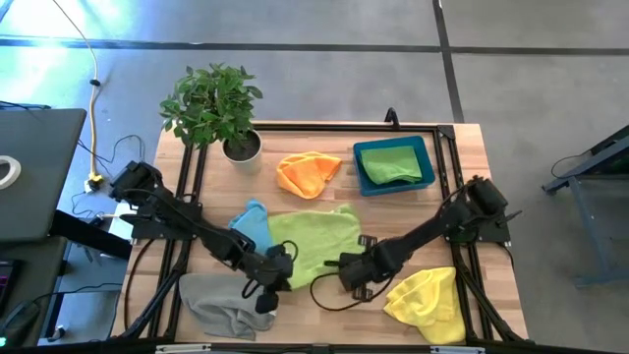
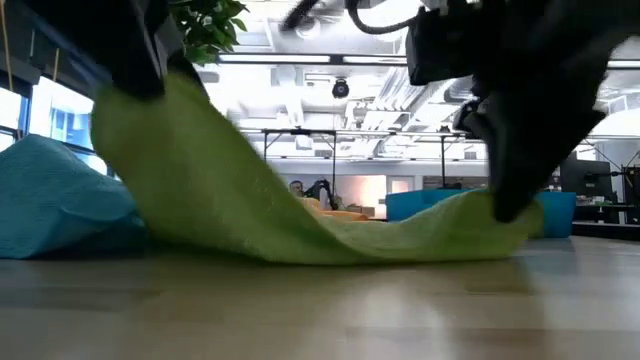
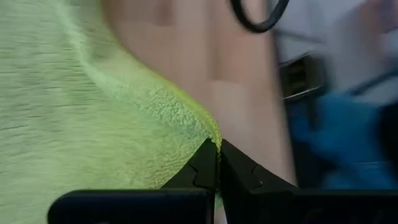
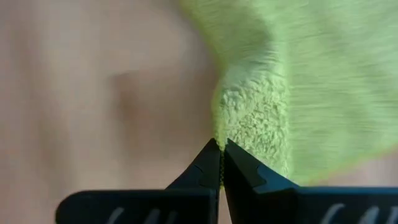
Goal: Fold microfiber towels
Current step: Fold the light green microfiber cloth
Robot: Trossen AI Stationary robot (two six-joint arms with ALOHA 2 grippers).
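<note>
An open office with ceiling lights stretches behind a wooden counter [image 1: 462, 167], where both of your arms meet over a lime green towel [image 1: 314, 241] at the centre; the left hand [image 3: 217, 149] is pinched tight on one near corner of it and the right hand [image 4: 219, 149] is pinched tight on the other, each by only a sliver of pile. That thin bite is your main risk: judging from the wrist views, a quick lift or an uneven pull could slip a corner free and leave the fold skewed. The light blue towel [image 1: 253, 224] lies just beside, possibly touching, and could be dragged along. The grey towel [image 1: 218, 305] sits at the near edge by the left arm, the yellow towel [image 1: 428, 295] by the right arm, the orange towel [image 1: 307, 173] farther back, beside a potted plant, the green towel [image 1: 391, 162] inside the blue bin [image 1: 429, 162]. From above, the arms cover both gripped corners; at counter height the hands are dark blurs, and you cannot tell how much of the far hem lies flat
</note>
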